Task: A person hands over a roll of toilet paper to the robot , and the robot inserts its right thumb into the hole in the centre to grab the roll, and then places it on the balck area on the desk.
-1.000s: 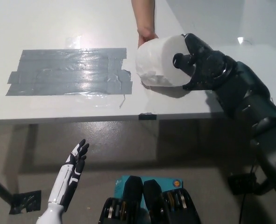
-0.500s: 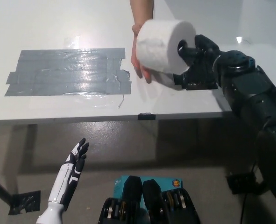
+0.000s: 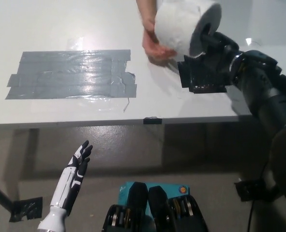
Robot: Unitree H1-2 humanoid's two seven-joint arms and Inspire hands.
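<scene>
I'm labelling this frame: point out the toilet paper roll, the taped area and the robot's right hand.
toilet paper roll (image 3: 181, 24), head view, on its white outer wrap.
taped area (image 3: 70, 75), head view, on its middle strip.
right hand (image 3: 208, 65), head view, on the black palm beside the roll.

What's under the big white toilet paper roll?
A person's hand shows just below the toilet paper roll, palm open above the white desk. The black right hand grips the roll at its hole; its thumb is hidden. The white left hand rests low.

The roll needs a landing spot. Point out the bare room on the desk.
The dark grey taped patch lies bare, as does white desk around it. Crowded at right: person's hand, white toilet roll, black right hand.
</scene>
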